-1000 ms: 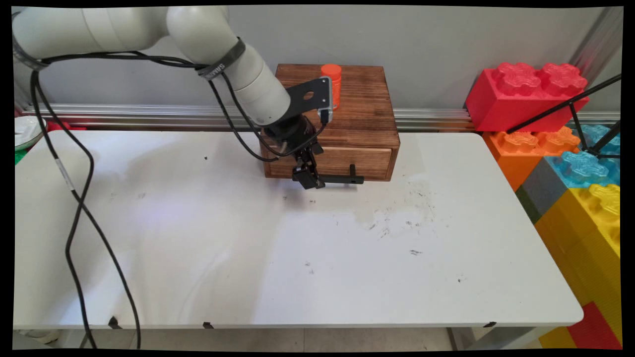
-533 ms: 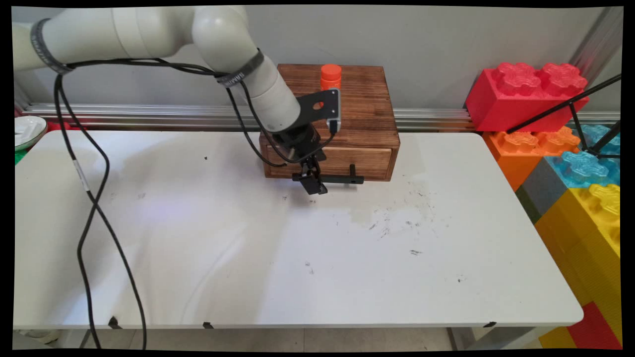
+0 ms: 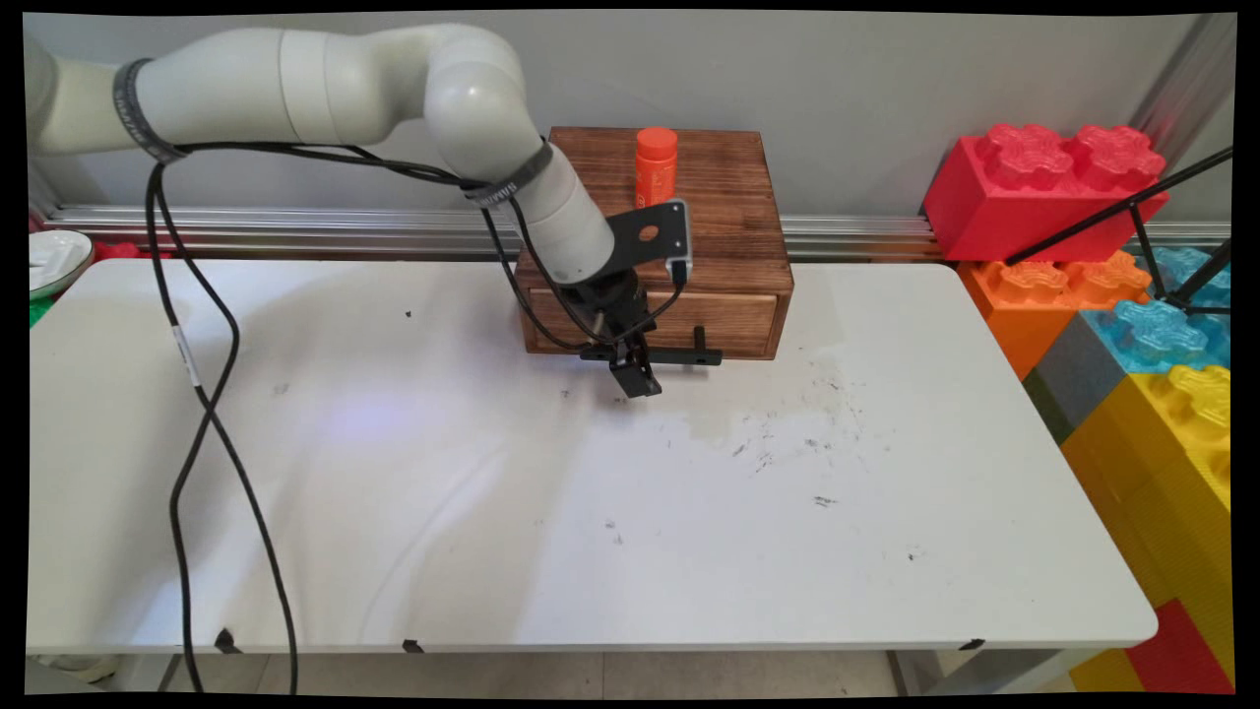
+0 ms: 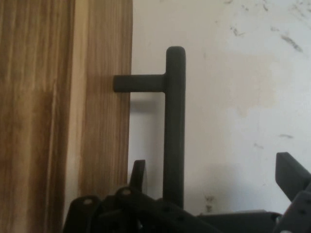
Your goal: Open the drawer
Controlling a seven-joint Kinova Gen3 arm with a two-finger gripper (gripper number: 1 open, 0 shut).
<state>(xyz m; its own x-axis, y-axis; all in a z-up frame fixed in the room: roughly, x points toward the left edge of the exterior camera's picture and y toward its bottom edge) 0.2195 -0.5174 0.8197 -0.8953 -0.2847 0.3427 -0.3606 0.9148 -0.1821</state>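
A dark wooden box [image 3: 724, 212] stands at the table's back, its light drawer front [image 3: 733, 317] flush with the box. A black bar handle [image 3: 679, 356] [image 4: 174, 126] stands off the drawer on short posts. My gripper [image 3: 637, 376] [image 4: 214, 167] hangs at the handle's left part, open. In the hand view the bar runs between my two fingers: the left finger [image 4: 138, 174] lies between bar and drawer front, and the right finger [image 4: 290, 172] stands well clear over the table. An orange bottle [image 3: 656, 165] stands upright on the box top.
Big toy bricks, red [image 3: 1043, 187], orange [image 3: 1053, 286] and yellow [image 3: 1171, 443], are stacked past the table's right edge. A black tripod leg [image 3: 1132, 202] crosses them. A white dish [image 3: 49, 258] sits off the left end. Black cables [image 3: 212, 394] hang over the table's left.
The arm has swung right and lower, carrying my gripper rightward along the handle and a little nearer the table. The drawer and bottle have not moved.
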